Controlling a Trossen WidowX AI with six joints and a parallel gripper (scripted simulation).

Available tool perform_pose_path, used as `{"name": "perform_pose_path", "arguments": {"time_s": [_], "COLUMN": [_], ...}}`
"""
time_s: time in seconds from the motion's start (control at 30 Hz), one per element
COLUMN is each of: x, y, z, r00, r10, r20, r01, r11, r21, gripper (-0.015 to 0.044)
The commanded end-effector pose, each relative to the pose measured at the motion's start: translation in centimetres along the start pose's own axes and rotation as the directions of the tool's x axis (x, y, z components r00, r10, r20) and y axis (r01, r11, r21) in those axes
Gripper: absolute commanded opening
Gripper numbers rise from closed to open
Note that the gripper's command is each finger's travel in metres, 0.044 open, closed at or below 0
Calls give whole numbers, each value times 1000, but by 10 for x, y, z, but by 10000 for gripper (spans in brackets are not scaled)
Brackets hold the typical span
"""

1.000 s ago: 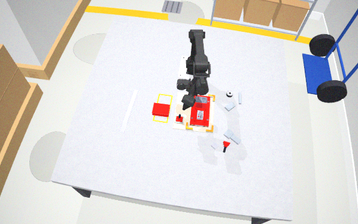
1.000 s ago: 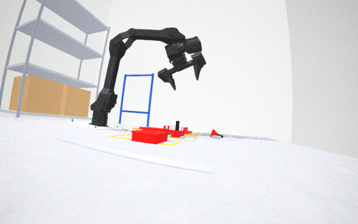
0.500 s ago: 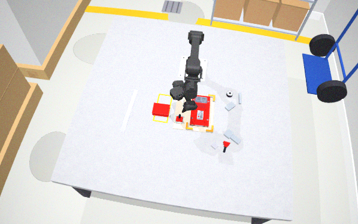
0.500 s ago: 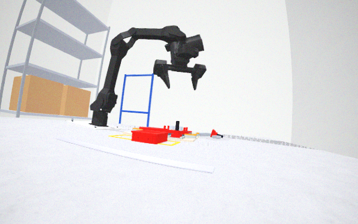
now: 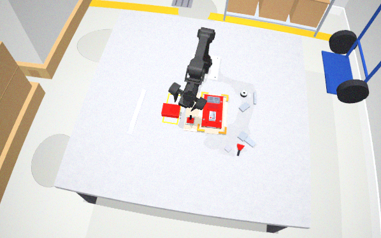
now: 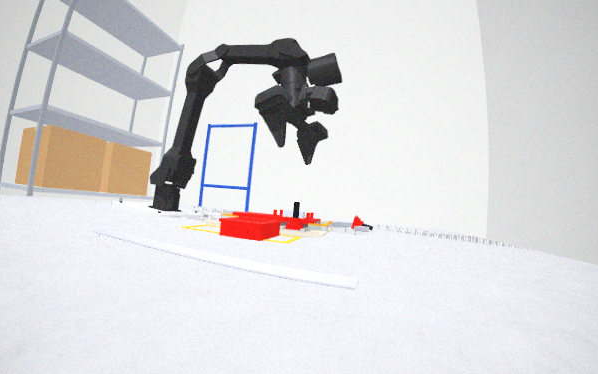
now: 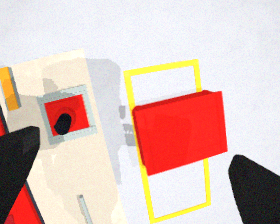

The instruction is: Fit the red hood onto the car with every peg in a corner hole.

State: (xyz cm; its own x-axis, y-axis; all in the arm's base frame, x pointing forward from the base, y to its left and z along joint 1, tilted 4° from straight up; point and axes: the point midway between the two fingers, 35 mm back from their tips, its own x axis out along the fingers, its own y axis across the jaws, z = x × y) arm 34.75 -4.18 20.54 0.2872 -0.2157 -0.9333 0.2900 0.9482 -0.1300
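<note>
The red hood (image 5: 171, 111) (image 6: 249, 229) (image 7: 183, 132) lies roof up on the table, across a yellow outline (image 7: 181, 212). Its corner holes cannot be made out. The red chassis (image 5: 206, 109) (image 7: 25, 206) sits in the beige jig (image 5: 188, 127) (image 7: 73, 167), between orange corner pieces. The grey engine block (image 5: 212, 116) is on its deck. Short red pegs (image 6: 310, 216) stick up in the exterior view. My gripper (image 5: 184, 105) (image 6: 294, 155) (image 7: 139, 151) is open and empty, high above the table between hood and chassis. In the wrist view the hood shows nearer the right finger.
A red block with an upright black handle (image 5: 190, 118) (image 6: 296, 210) (image 7: 63, 124) stands on the jig board between hood and chassis. A long white strip (image 5: 137, 111) (image 6: 227, 260) lies beside the hood. A black-and-white ring (image 5: 243, 93), grey-blue pieces (image 5: 244, 106) and a red-headed tool (image 5: 240, 147) lie beside the chassis.
</note>
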Motion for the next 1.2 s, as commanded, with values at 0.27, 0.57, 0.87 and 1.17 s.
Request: {"name": "perform_pose_path", "arguments": {"time_s": [0.27,0.57,0.87,1.17], "x": [51,64,73,73], "y": [-47,-65,-78,-78], "z": [-17,-23,-29,-29], "r00": [983,972,962,962], "r10": [75,113,145,145], "r20": [-169,-207,-230,-231], "r01": [-185,-212,-170,-168], "r11": [445,30,-343,-349], "r21": [-876,-977,-924,-922], "gripper": [440,440,440,440]}}
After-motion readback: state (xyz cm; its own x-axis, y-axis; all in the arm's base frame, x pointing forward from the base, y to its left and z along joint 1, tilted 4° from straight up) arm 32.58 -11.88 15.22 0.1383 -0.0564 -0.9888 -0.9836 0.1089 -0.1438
